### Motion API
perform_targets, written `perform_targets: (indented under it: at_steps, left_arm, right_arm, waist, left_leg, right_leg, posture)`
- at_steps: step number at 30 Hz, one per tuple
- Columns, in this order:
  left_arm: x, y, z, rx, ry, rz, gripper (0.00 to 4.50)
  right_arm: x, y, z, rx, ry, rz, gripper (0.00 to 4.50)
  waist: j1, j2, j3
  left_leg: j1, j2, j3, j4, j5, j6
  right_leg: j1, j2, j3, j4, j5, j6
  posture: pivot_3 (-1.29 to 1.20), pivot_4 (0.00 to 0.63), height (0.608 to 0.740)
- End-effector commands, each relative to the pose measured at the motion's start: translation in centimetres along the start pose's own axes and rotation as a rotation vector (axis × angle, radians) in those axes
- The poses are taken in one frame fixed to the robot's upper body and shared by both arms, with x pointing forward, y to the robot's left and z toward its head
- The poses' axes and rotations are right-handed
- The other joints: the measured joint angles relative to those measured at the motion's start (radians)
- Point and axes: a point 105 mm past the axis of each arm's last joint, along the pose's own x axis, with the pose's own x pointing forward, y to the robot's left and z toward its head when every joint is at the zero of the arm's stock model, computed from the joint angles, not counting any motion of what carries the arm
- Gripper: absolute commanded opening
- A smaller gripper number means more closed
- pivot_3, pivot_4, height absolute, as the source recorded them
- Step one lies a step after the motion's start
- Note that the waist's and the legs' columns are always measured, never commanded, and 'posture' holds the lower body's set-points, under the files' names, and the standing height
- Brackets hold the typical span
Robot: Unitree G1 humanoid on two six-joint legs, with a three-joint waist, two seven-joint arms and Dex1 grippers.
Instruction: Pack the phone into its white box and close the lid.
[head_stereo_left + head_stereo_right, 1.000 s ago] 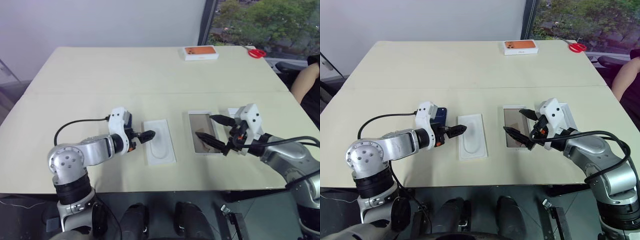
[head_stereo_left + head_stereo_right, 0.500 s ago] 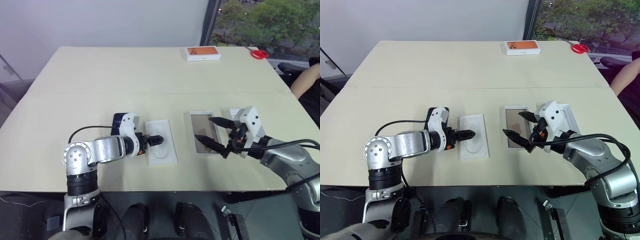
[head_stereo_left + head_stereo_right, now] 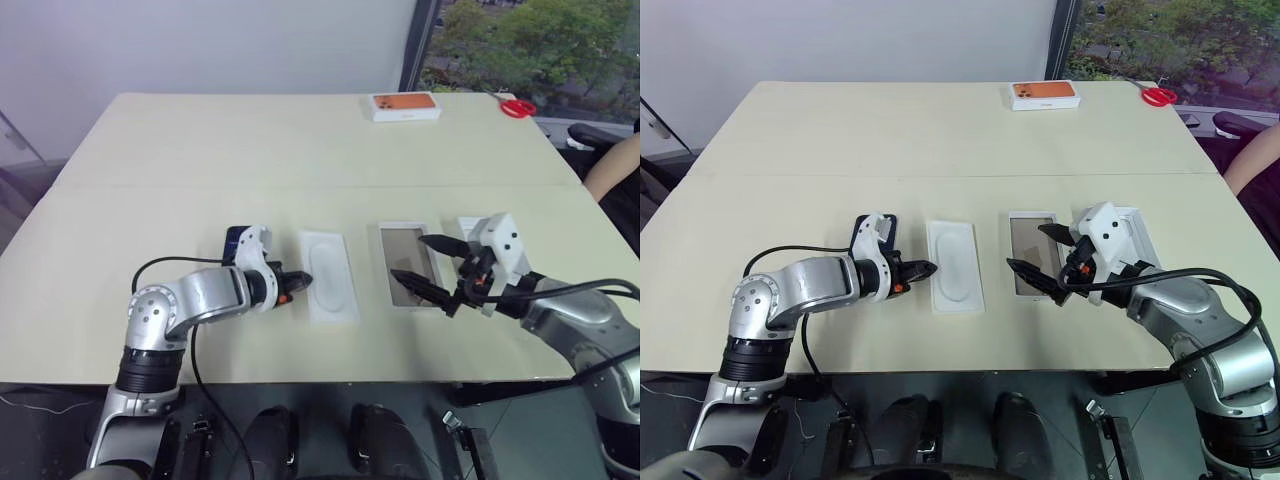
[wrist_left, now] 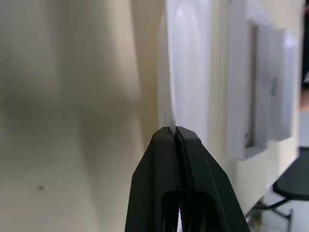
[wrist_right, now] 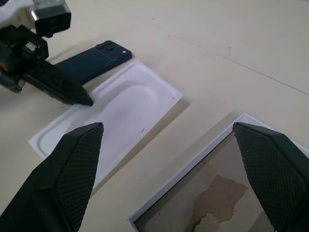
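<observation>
Table: I see a wide cream tabletop [image 3: 300, 140], matte, with one straight seam running across it; a pale wall stands behind and a window with green trees at the far right.
Phone: the phone [image 3: 884, 229] lies flat at the left, a glossy dark blue slab with a camera cluster in one corner, partly hidden behind my left wrist.
Left gripper: my left gripper [image 3: 924, 269] has its black fingers pressed together, the tips at the near left edge of the insert; I cannot tell whether that thin edge is pinched between them.
Insert: the white insert [image 3: 332, 277] is a smooth moulded tray with an oval recess, lying between the phone and the white box.
White box: the white box [image 3: 406, 266] is a shallow card tray with a stained grey-brown floor.
Right gripper: my right gripper [image 3: 420, 263] hangs over the box, fingers spread wide, holding nothing.
Lid: the lid [image 3: 1137, 236] lies just beside the box, mostly behind my right wrist.
Far edge: an orange-topped box [image 3: 404, 105] and red scissors [image 3: 513, 105].
</observation>
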Motion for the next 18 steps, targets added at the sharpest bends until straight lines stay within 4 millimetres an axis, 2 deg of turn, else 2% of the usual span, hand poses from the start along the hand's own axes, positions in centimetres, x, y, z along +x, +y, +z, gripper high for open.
perform_targets:
  at_steps: [1, 6, 11, 18]
  left_arm:
    - [-1.0, -1.5, 1.8, -0.043, -0.086, -0.101, 0.05]
    - [-0.6, -4.0, 2.6, -0.043, -0.089, -0.199, 0.05]
    - [2.3, -6.8, 0.7, 0.018, 0.068, -0.223, 0.05]
    - [5.0, -9.2, -0.6, 0.017, 0.200, -0.214, 0.05]
  right_arm:
    - [-0.7, -0.6, 1.7, -0.077, -0.036, -0.021, 4.50]
    - [-1.7, -2.4, 2.1, -0.115, -0.018, -0.087, 4.50]
    - [-3.3, -4.1, 1.6, -0.134, 0.025, -0.158, 4.50]
    - [-4.7, -4.5, 1.0, -0.146, 0.088, -0.197, 4.50]
  waist:
    - [0.001, 0.000, 0.000]
    - [0.013, 0.000, 0.000]
    - [0.029, 0.000, 0.000]
    - [0.023, -0.001, 0.000]
  left_leg:
    - [0.000, 0.000, 0.000, 0.000, 0.000, 0.000]
    - [0.000, 0.000, 0.000, 0.000, -0.002, 0.004]
    - [0.000, -0.001, -0.001, 0.001, -0.002, 0.004]
    - [0.001, -0.001, 0.000, 0.001, -0.002, 0.005]
  right_leg:
    - [0.000, 0.000, 0.000, 0.000, 0.000, 0.000]
    - [0.001, 0.002, 0.000, -0.001, 0.000, 0.000]
    - [0.002, 0.003, 0.000, -0.001, 0.000, 0.000]
    - [0.003, 0.003, 0.000, -0.002, 0.000, 0.001]
  posture:
    - [0.00, 0.150, 0.740]
    - [0.00, 0.150, 0.740]
    - [0.00, 0.150, 0.740]
    - [0.00, 0.150, 0.740]
